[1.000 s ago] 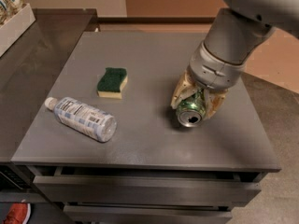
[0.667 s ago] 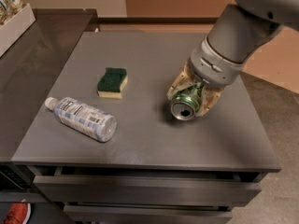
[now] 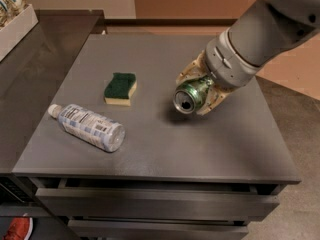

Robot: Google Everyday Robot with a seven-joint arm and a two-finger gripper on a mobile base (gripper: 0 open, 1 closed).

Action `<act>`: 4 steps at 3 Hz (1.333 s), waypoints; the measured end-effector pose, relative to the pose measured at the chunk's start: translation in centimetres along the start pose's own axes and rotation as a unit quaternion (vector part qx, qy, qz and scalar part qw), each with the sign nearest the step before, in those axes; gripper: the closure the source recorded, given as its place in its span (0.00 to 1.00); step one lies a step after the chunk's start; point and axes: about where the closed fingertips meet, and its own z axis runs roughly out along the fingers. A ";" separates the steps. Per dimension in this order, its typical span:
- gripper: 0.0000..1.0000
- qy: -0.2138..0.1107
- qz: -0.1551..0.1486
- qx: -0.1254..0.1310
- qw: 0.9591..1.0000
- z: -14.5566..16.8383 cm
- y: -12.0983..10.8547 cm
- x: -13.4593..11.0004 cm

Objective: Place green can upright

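The gripper (image 3: 200,90) is clasping the green can (image 3: 189,98) between its two pale fingers, over the far-right part of the grey table (image 3: 165,154). The can is lying on a slant in that grip, its silver end with the drinking opening pointing towards me and a little downward. It looks to be hanging clear of the tabletop, since a dark shadow is sitting on the surface just beneath it, though I cannot be sure of the gap. So the grasp is looking done, and the part that matters is not: the can is nowhere near upright. What is remaining, as I judge it, is turning the wrist until the can's ends are facing up and down, lowering it until its base is meeting the table, and letting go without tipping it. There is bare surface under the can for that. The green-topped sponge (image 3: 120,88) is sitting well apart from it towards the middle, and the clear plastic bottle (image 3: 87,127) is lying on its side nearer the front edge, both out of the way.
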 end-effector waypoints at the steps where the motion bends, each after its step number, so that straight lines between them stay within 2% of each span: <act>1: 1.00 0.004 0.070 0.051 0.996 -0.4 -1.8 0.1; 3: 1.00 0.003 0.078 0.050 0.996 -0.4 -2.1 0.2; 4: 1.00 -0.006 0.111 0.038 0.993 -0.3 -2.4 0.9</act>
